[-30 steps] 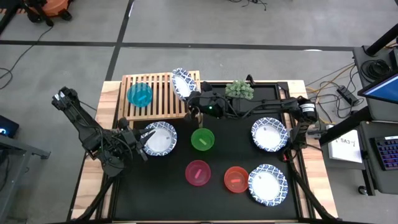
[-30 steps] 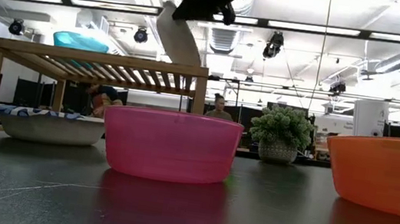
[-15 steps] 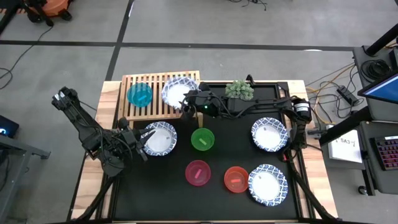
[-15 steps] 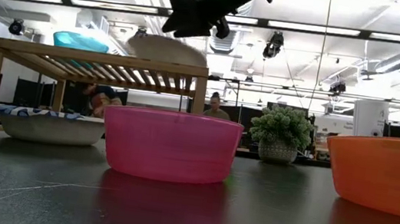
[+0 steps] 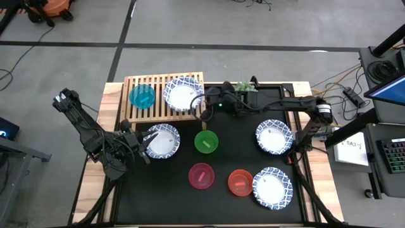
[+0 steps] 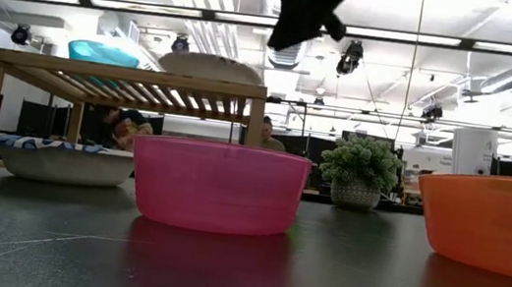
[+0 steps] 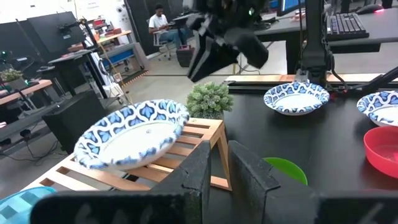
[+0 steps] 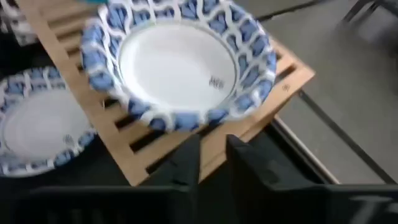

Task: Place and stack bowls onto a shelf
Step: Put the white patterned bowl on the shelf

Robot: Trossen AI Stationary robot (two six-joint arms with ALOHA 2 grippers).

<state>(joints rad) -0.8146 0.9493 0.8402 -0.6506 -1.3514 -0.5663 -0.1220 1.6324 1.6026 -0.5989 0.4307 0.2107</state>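
The light-wood shelf (image 5: 163, 113) stands at the table's far left. On its slats rest a teal bowl (image 5: 142, 95) and, to its right, a white bowl with a blue rim (image 5: 183, 94), upright on its base (image 8: 177, 65). My right gripper (image 5: 200, 109) hovers just off the shelf's right end, narrowly open and empty (image 8: 213, 146). My left gripper (image 5: 147, 142) waits, slightly open, beside another white bowl (image 5: 164, 140) in front of the shelf. Green (image 5: 206, 141), pink (image 5: 201, 175) and red (image 5: 240, 182) bowls sit mid-table, with two more white bowls (image 5: 274, 137) (image 5: 272, 187) on the right.
A small potted plant (image 5: 243, 89) stands at the far edge, right beside my right arm. In the low view the pink bowl (image 6: 218, 185) and the red bowl (image 6: 493, 222) stand nearest. A person sits in the room beyond the table (image 7: 160, 17).
My right gripper brought the white bowl, tipped on edge, over the shelf's right half, laid it flat on the slats beside the teal bowl, let go and drew back toward the table's right, rising slightly. The bowl now rests level on the shelf.
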